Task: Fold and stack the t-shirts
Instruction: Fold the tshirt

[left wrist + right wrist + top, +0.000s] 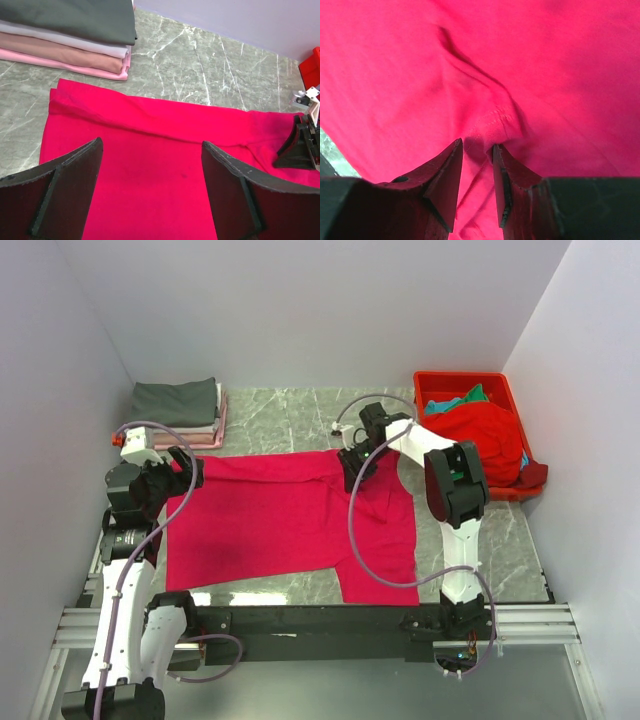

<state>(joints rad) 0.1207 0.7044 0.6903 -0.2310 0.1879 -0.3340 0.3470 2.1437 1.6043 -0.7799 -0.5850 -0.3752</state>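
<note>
Here, a grey, marble-veined tabletop (290,410) sits between plain pale walls (300,310). The crimson-pink t-shirt (270,525), soft and lightly creased, lies spread flat beneath both arms. The right pincer (477,150) is clenched on a stitched fold of it. The left pincer (151,150) hangs released above smooth cloth, with a neat folded stack (70,40) beyond its tips.

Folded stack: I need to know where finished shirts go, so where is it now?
Top view: the folded stack sits in the far left corner, just beyond the spread crimson t-shirt and the left claw.
</note>
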